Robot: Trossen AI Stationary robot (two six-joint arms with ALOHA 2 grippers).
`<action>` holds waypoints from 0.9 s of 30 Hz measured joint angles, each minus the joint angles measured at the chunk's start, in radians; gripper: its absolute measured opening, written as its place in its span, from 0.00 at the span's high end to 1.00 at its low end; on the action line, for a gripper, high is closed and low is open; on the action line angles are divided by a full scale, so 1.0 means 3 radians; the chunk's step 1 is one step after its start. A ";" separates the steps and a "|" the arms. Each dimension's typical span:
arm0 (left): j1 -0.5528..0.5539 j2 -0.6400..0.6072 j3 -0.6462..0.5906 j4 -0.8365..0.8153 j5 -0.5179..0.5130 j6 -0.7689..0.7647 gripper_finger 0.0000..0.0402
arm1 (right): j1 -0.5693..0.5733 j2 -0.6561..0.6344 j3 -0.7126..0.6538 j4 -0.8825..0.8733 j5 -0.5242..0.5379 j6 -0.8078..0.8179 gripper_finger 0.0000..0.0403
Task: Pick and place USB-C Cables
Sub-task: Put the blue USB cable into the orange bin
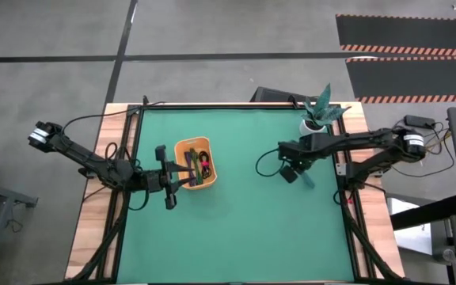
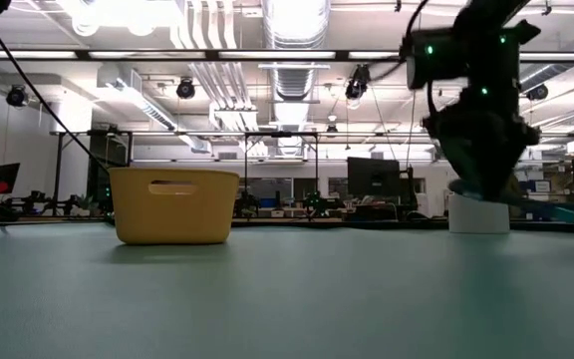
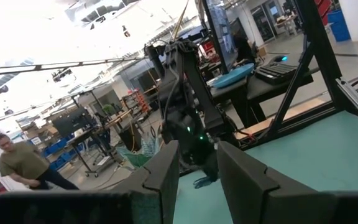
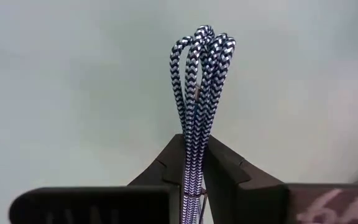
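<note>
**Right wrist view: braided cable bundle clamped, tray lies across the table**

Right wrist view shows the right gripper (image 4: 193, 163) pinched on a blue-and-white cable bundle (image 4: 201, 74), its long axis running straight out past the fingertips. From that gripper (image 1: 291, 171), the orange tray (image 1: 194, 163) with more cables lies well apart, toward the left arm. The left gripper (image 1: 169, 177), just beside the tray, is seen part-open and empty.

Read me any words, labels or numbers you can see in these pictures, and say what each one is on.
No text can be read.
Right gripper, shut on a cable: pale marks at the picture's corner, cut off and blurred, unreadable.
Tray: no label that can be seen.
White pot: no print that can be seen.
Room behind the table: any signs are too small to read.
</note>
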 joint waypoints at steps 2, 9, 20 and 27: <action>0.0000 0.0000 -0.0005 -0.0001 0.0000 -0.0006 0.76 | 0.0037 -0.0054 0.0049 0.0118 0.0023 -0.0001 0.93; 0.0000 0.0000 -0.0015 -0.0001 0.0000 -0.0009 0.76 | 0.0145 -0.0134 0.0144 0.0792 0.0024 -0.0074 0.93; 0.0000 0.0000 -0.0017 0.0002 0.0001 -0.0009 0.76 | 0.0175 -0.0111 0.0077 0.2267 -0.0140 -0.0396 0.93; 0.0000 -0.0001 -0.0018 0.0002 -0.0369 -0.0008 0.76 | 0.0175 0.0097 0.0073 0.3111 -0.0767 -0.0258 0.93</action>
